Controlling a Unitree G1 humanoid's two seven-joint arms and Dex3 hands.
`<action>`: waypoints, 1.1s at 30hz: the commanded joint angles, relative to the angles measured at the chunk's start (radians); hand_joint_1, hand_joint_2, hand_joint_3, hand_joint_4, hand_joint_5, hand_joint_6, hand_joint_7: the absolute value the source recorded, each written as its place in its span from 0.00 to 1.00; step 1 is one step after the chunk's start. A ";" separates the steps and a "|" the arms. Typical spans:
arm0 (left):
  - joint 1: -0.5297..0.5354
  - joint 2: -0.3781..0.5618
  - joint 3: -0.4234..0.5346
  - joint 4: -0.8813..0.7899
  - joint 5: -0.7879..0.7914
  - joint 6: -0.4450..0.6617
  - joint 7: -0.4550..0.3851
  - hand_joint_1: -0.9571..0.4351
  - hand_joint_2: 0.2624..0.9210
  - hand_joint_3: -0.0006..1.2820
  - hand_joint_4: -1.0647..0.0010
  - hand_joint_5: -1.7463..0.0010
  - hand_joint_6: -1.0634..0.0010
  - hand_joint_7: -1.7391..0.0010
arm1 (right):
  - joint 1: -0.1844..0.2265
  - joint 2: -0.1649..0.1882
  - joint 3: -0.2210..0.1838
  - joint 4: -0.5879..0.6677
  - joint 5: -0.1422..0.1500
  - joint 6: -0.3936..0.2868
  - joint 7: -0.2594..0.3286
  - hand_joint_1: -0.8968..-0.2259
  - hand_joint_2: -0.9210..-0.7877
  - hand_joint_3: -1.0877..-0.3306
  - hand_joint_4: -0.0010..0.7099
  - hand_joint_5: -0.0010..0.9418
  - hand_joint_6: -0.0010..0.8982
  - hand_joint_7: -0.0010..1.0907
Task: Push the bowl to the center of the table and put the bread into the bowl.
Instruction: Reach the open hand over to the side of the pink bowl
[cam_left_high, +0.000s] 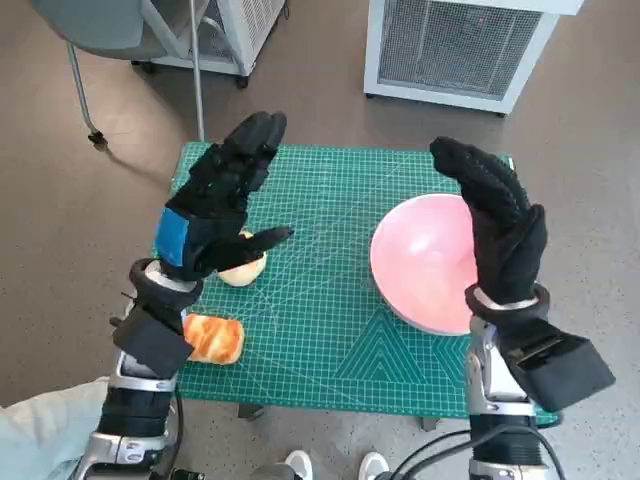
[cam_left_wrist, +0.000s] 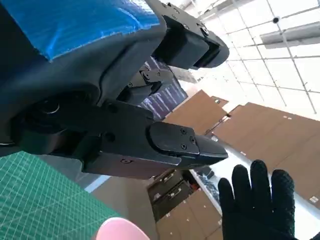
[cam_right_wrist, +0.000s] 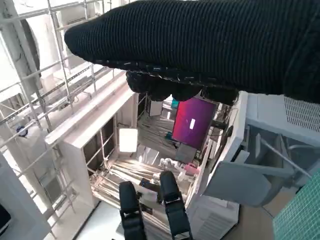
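- Both hands are raised over the green mat (cam_left_high: 330, 300), fingers spread, holding nothing: left hand (cam_left_high: 215, 205), right hand (cam_left_high: 500, 225).
- Pink bowl (cam_left_high: 425, 265) sits at the mat's right side.
- Bread (cam_left_high: 213, 338) lies near the left edge, beside a pale bun (cam_left_high: 243, 270).

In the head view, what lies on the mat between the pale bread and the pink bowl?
Nothing: only bare green mat separates the pale bread from the pink bowl.
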 joint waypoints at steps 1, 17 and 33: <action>-0.013 -0.003 0.000 0.000 -0.014 -0.009 -0.007 0.51 1.00 0.08 0.80 1.00 0.58 0.99 | 0.027 -0.009 -0.006 -0.006 -0.011 0.021 -0.010 0.57 0.00 0.34 0.39 0.05 0.00 0.57; -0.012 -0.008 0.000 0.018 -0.006 -0.031 -0.007 0.51 1.00 0.08 0.79 1.00 0.58 0.99 | 0.038 -0.101 -0.116 0.069 0.000 -0.031 -0.024 0.55 0.00 0.35 0.39 0.05 0.00 0.57; 0.004 0.006 0.007 0.019 0.038 -0.049 0.016 0.52 1.00 0.08 0.81 1.00 0.58 0.99 | 0.109 -0.227 -0.311 0.355 -0.109 -0.163 -0.258 0.61 0.00 0.32 0.40 0.05 0.00 0.57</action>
